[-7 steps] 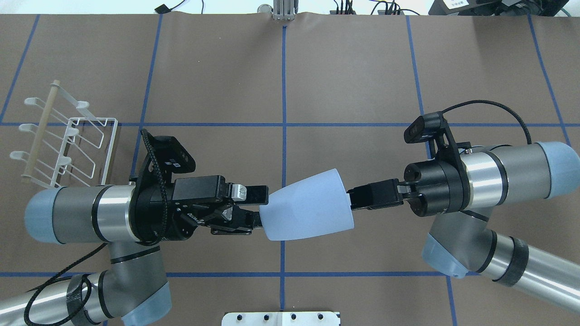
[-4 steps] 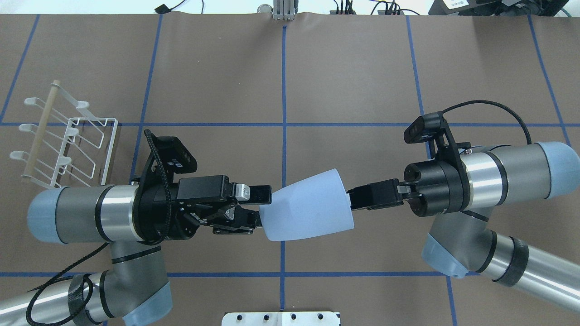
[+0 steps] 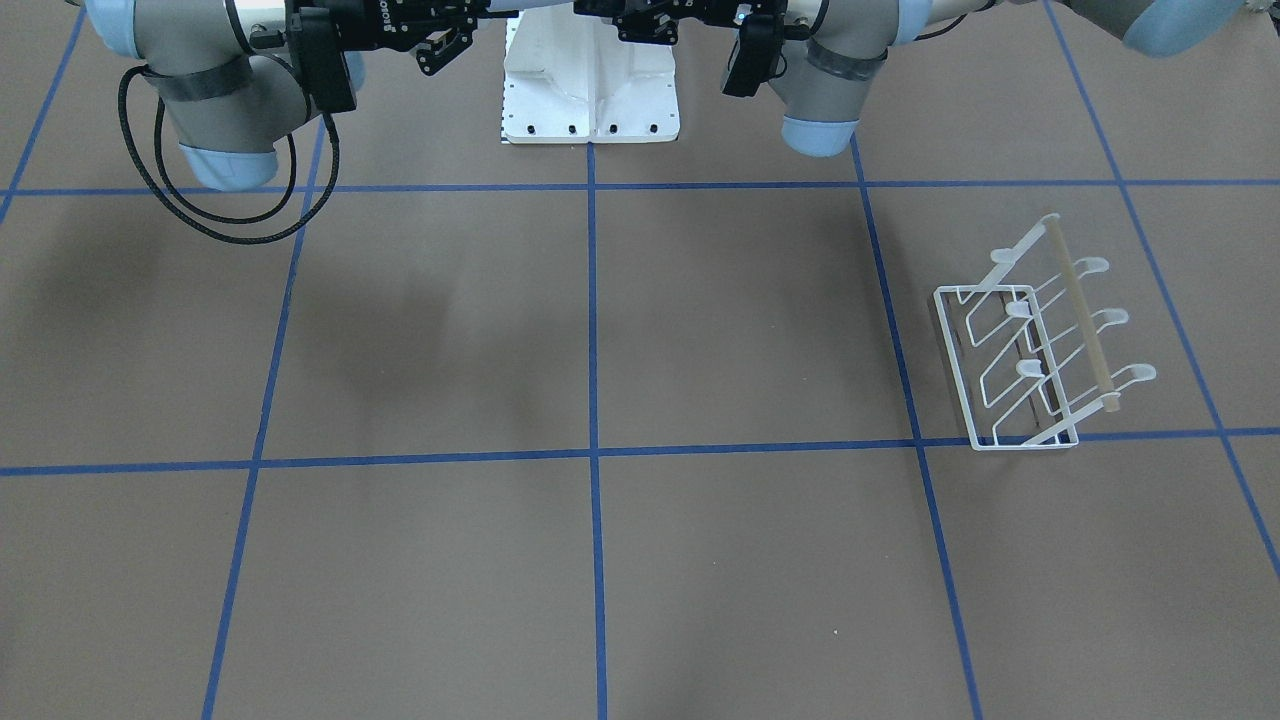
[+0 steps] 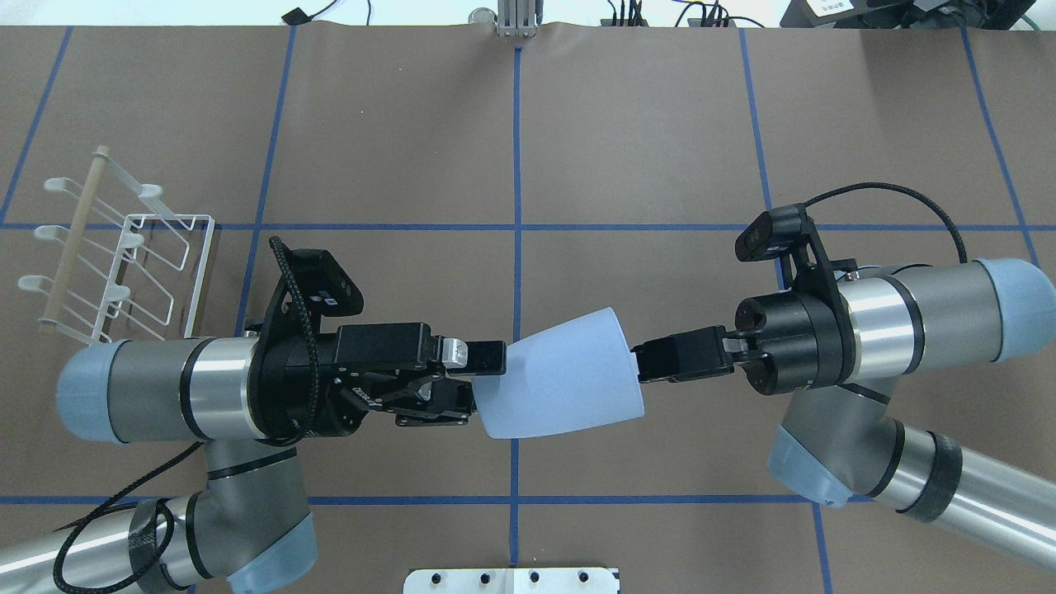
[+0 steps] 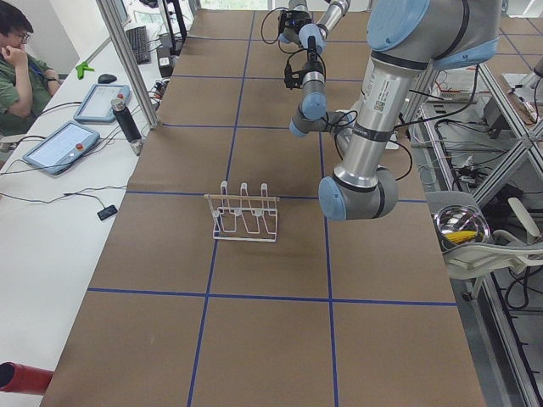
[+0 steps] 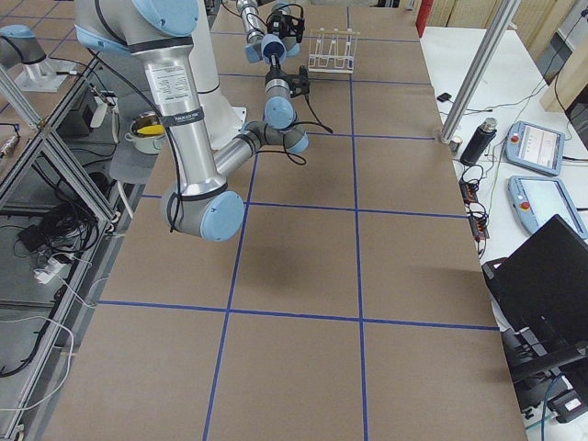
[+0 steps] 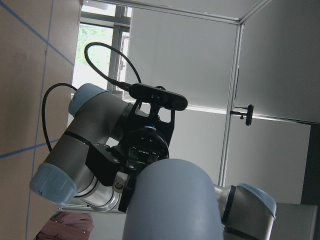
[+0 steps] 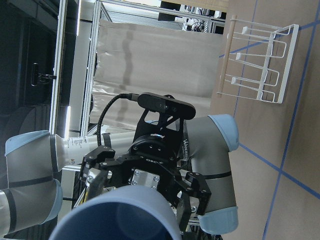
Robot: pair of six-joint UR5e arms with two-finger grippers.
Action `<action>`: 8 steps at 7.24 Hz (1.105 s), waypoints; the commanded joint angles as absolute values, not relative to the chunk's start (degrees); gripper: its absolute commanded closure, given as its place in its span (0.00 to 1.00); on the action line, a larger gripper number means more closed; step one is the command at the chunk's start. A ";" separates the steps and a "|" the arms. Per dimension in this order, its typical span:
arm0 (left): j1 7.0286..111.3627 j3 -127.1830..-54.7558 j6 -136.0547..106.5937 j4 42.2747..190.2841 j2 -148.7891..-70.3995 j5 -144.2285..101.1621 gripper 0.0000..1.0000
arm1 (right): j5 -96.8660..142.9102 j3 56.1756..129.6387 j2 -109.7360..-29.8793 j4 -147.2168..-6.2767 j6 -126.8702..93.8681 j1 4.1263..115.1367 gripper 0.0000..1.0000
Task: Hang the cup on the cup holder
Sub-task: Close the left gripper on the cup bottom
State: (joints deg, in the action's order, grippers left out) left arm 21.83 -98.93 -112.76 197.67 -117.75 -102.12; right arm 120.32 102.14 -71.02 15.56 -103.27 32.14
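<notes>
Cup [image 4: 561,384] is held sideways in air, its rim clamped by right gripper [image 4: 639,363]. Left gripper [image 4: 486,381] is spread open, fingers set either side of the narrow base; contact cannot be told. Rack [image 4: 130,240] is seen on table [image 4: 660,124], well to the left of left gripper.

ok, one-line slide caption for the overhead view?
Handover mid-air: right gripper holds the cup by its rim, open left gripper at its base.

We hold the cup [image 4: 565,379] above the table [image 4: 660,165] middle, left gripper [image 4: 487,381] at its base, right gripper [image 4: 637,363] on its rim, cup holder [image 4: 124,264] on the table well to our left.
</notes>
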 commanded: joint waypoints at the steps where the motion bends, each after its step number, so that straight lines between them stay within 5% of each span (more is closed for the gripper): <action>1: 21.80 -98.88 -112.76 197.75 -117.77 -102.13 0.14 | 120.32 102.13 -71.02 15.56 -103.27 32.17 1.00; 3: 21.80 -98.88 -112.76 197.75 -117.60 -102.13 0.14 | 120.24 102.13 -71.02 15.56 -103.01 32.17 1.00; 4: 21.71 -98.88 -112.76 197.75 -117.51 -102.22 0.41 | 120.23 102.13 -70.93 15.56 -103.01 32.17 1.00; 5: 21.62 -99.05 -113.20 197.84 -117.51 -102.22 0.88 | 119.63 102.13 -70.84 15.56 -103.09 32.17 0.01; 6: 21.36 -99.05 -112.86 197.84 -117.25 -102.22 1.00 | 119.62 102.39 -71.19 15.56 -103.79 31.99 0.00; 8: 21.36 -99.14 -113.20 197.84 -117.16 -102.30 1.00 | 119.62 102.92 -71.45 15.47 -105.29 32.08 0.00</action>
